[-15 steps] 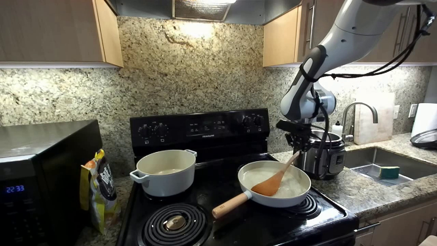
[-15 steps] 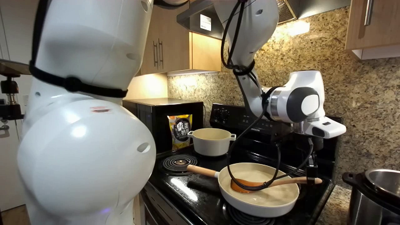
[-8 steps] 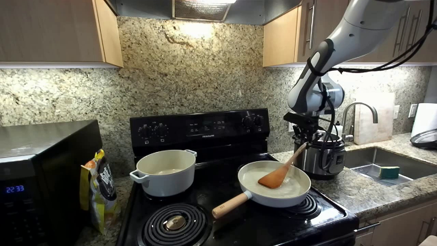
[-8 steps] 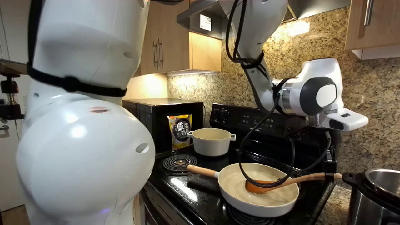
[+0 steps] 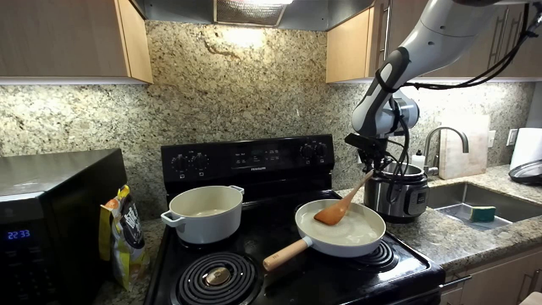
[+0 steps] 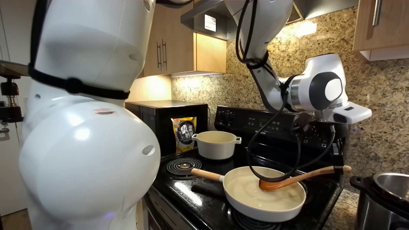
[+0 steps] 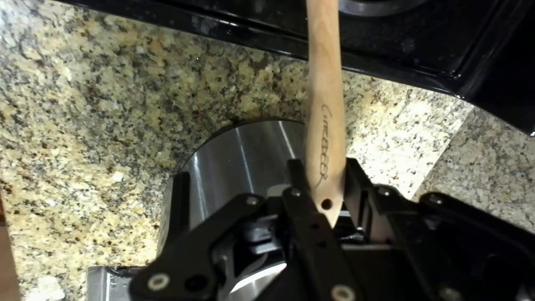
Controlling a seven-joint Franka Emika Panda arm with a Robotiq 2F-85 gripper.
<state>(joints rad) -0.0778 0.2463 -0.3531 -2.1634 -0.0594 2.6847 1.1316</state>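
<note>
Spatula (image 5: 342, 205) aslant, blade (image 5: 331, 214) downward

Through my cameras I make out a household kitchen: a stove (image 5: 271, 224), a pot (image 5: 211, 226) on it, a hood (image 5: 250, 12) above the stove, cabinets (image 5: 63, 38) higher up on either side of it, a microwave (image 5: 76, 220) beside it, and a sink (image 5: 499, 202) and faucet (image 5: 465, 146) past the stove's opposite side.

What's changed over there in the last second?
The wooden spatula has moved across the pan toward the back of the stove. The fingers went along with it, apparently rising. Nothing was taken hold of or let go: they stay shut on its handle. The pan, pot and snack bag stayed put.
</note>
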